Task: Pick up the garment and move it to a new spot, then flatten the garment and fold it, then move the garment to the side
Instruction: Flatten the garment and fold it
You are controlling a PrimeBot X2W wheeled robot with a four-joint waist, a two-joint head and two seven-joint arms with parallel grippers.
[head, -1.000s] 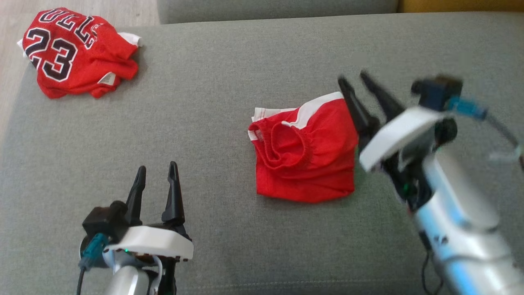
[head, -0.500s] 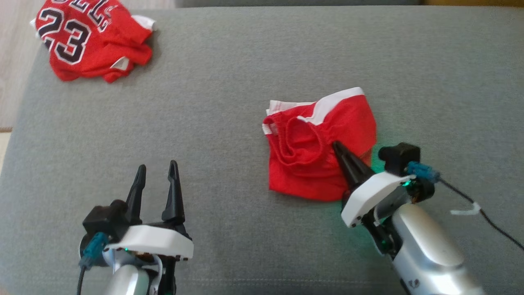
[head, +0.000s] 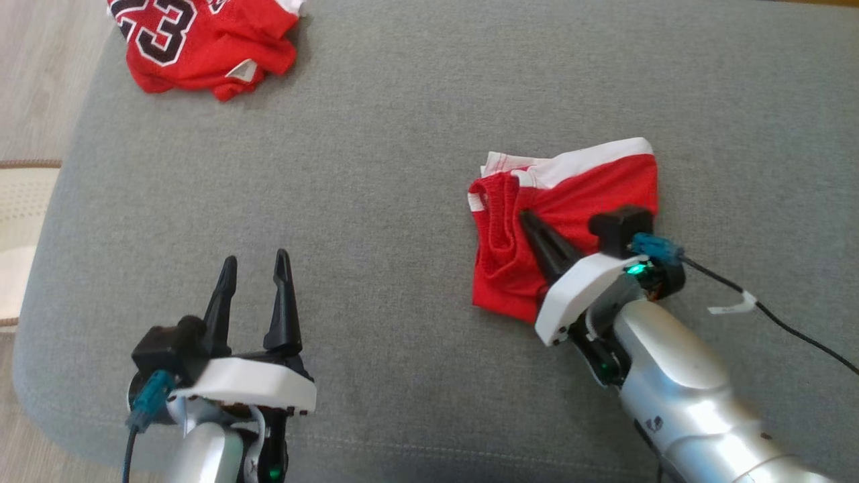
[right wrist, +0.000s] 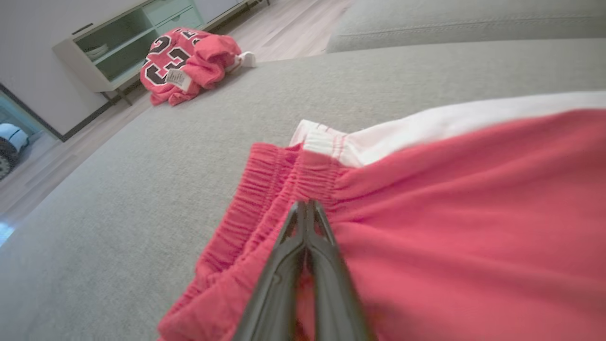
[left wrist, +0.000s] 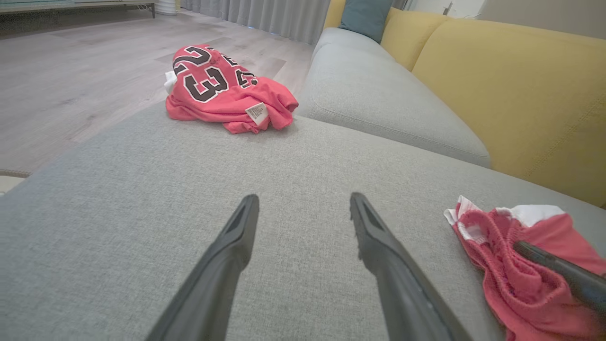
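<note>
I inspected the seat from the head camera. The red shorts lay bunched on the grey sofa cushion, right of centre, with their white trim along the far edge and the elastic waistband turned to the left.

My right gripper lay low across the near part of the shorts, pointing towards the waistband. In the right wrist view its two fingers were closed tip to tip. The tips sat in a fold of the waistband, where the cloth was gathered, and pushed against the shorts without pinching them. The garment itself rested on the cushion.

My left gripper hovered over bare cushion at the lower left, well apart from the shorts. Its fingers were spread wide and there was nothing between them.

A red jersey bearing the number 23 lay crumpled at the far left corner of the cushion, well apart from both grippers. A dark cable trailed from the right wrist across the cushion.
</note>
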